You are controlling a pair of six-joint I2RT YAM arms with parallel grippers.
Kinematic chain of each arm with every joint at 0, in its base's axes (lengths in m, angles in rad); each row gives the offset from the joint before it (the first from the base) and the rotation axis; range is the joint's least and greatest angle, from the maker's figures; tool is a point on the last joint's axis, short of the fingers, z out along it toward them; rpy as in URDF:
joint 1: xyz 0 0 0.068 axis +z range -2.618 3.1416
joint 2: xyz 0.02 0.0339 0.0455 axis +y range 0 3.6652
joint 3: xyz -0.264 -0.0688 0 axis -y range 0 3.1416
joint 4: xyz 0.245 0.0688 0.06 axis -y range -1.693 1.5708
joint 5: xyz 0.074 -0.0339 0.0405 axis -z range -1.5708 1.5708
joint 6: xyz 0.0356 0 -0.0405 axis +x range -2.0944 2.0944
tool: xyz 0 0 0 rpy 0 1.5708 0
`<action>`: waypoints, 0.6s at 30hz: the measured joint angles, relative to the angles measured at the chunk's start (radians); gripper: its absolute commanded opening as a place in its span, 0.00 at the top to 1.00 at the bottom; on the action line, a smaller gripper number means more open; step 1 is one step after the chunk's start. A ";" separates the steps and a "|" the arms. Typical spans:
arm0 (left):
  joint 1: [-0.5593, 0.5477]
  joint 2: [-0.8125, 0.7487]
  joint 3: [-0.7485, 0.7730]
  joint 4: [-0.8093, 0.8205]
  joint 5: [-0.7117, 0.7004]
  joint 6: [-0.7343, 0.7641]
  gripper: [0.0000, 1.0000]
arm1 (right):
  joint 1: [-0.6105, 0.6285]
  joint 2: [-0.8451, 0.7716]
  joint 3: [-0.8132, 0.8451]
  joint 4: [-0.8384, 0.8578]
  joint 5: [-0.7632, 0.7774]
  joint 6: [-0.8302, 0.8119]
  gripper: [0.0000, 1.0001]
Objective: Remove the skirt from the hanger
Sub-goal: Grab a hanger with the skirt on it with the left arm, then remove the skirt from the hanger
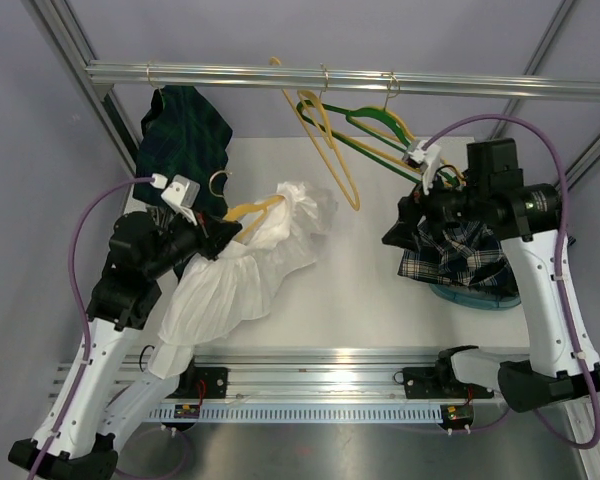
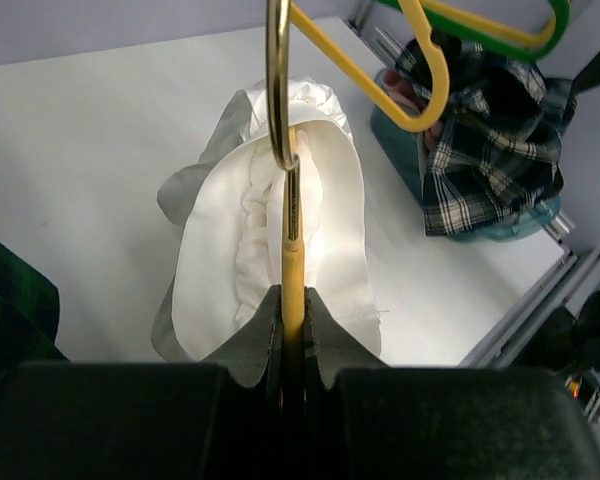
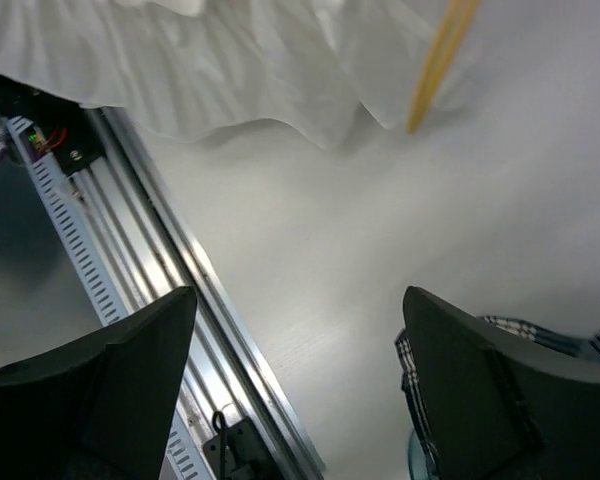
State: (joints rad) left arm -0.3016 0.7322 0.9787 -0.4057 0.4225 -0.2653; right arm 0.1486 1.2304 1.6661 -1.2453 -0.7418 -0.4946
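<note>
Gripping thin yellow hanger (image 2: 292, 240), ruffled skirt (image 2: 320, 230).

We see a white table (image 1: 370, 290) carrying two heaps: a white skirt (image 1: 242, 275) spread across its left half, and a plaid garment (image 1: 458, 255) piled on a teal item (image 1: 475, 298) at its right edge.

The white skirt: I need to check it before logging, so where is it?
Top view: the white skirt lies left of centre on the table, on the yellow hanger in the left end effector.
</note>
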 measured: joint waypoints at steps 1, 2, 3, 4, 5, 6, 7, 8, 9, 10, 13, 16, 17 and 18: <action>0.000 -0.010 -0.027 0.013 0.024 0.013 1.00 | 0.054 0.003 0.004 0.011 0.007 0.018 0.10; 0.000 -0.018 -0.051 0.019 0.049 0.029 1.00 | 0.106 0.007 0.008 0.018 0.009 0.034 0.10; 0.000 -0.023 -0.069 0.025 0.066 0.038 1.00 | 0.149 0.015 0.013 0.027 0.011 0.049 0.11; 0.000 -0.031 -0.093 0.037 0.086 0.052 1.00 | 0.185 0.026 0.020 0.034 0.019 0.063 0.11; 0.000 -0.039 -0.114 0.043 0.105 0.064 1.00 | 0.222 0.041 0.031 0.043 0.027 0.077 0.11; 0.000 -0.045 -0.132 0.046 0.121 0.076 1.00 | 0.256 0.057 0.041 0.057 0.040 0.093 0.11; 0.000 -0.053 -0.148 0.053 0.136 0.084 1.00 | 0.286 0.079 0.056 0.075 0.064 0.112 0.11; -0.001 -0.060 -0.160 0.060 0.150 0.091 1.00 | 0.328 0.095 0.063 0.089 0.077 0.124 0.11; -0.003 -0.068 -0.169 0.067 0.161 0.095 1.00 | 0.369 0.114 0.073 0.106 0.101 0.143 0.12; -0.005 -0.074 -0.172 0.070 0.170 0.100 1.00 | 0.393 0.129 0.080 0.120 0.119 0.156 0.12; -0.011 -0.082 -0.172 0.094 0.181 0.098 1.00 | 0.475 0.177 0.085 0.182 0.218 0.216 0.11; -0.012 -0.077 -0.172 0.116 0.180 0.075 1.00 | 0.557 0.212 0.070 0.267 0.344 0.282 0.11; -0.012 -0.074 -0.172 0.119 0.180 0.065 1.00 | 0.582 0.216 0.055 0.298 0.386 0.301 0.11; -0.013 -0.068 -0.172 0.122 0.180 0.054 1.00 | 0.608 0.217 0.040 0.330 0.429 0.325 0.11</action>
State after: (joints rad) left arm -0.3145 0.6640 0.8070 -0.2840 0.6025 -0.2111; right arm 0.7570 1.4471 1.7061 -0.9157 -0.3126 -0.1696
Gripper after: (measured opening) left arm 0.070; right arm 0.892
